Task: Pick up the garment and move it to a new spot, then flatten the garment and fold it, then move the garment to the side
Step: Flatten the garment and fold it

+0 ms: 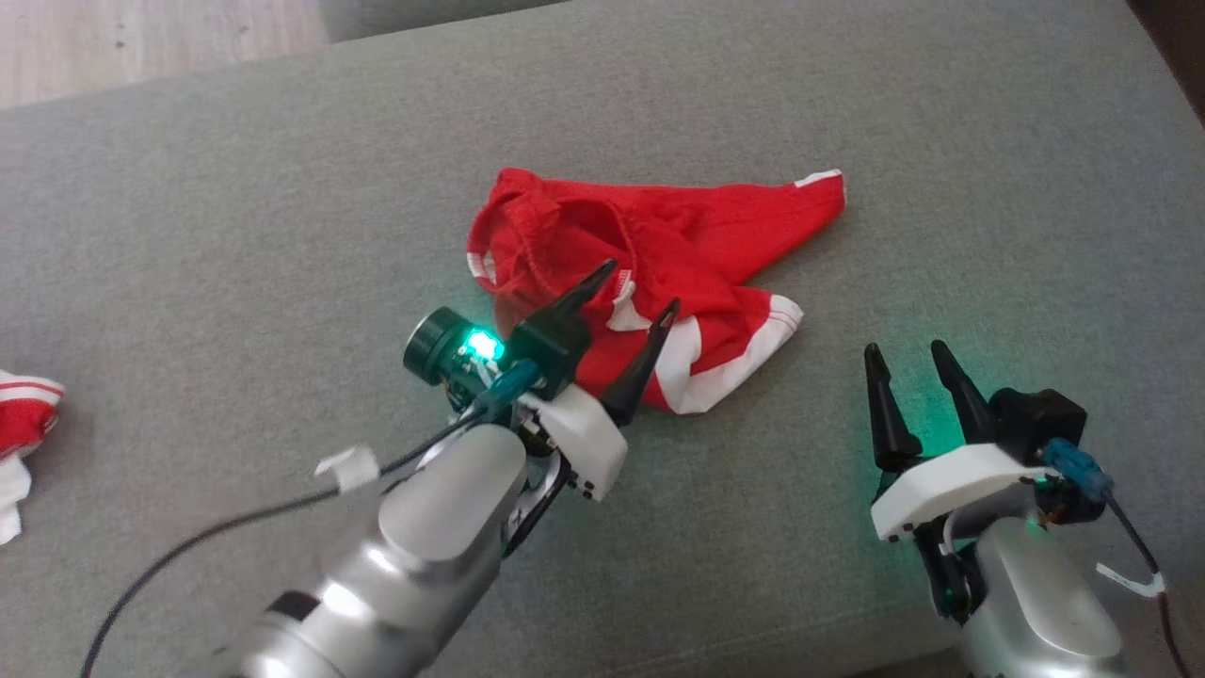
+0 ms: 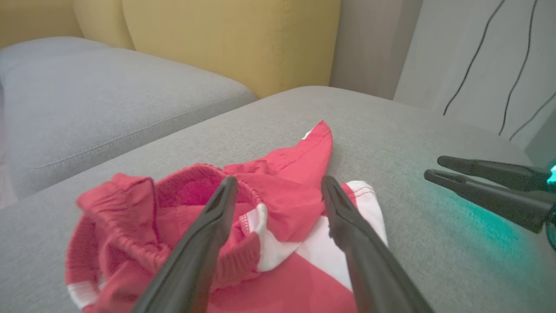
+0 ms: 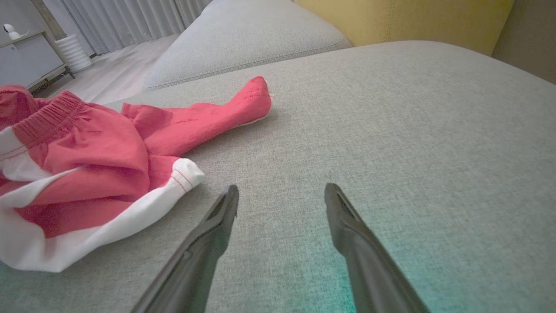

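- Nearest me, my right gripper (image 1: 906, 347) hangs over the bare grey cushion (image 1: 282, 188). Its 2 fingers are spread wide and hold nothing. It sits near the red garment (image 1: 678, 235), apart from its white-trimmed hem.
- My left gripper (image 1: 643, 283) is angled in over the garment, its fingers also spread apart with nothing pinched. In the left wrist view the 2 tips straddle the bunched elastic waistband. I cannot tell whether they touch the fabric.
- The garment lies crumpled near the middle of the cushion, with white bands at its near edge and 1 leg stretched away to my right.
- At the left edge, well apart, lies another red-and-white cloth (image 1: 24, 414).
- Beyond the cushion's far left corner I see pale wood floor (image 1: 141, 38).
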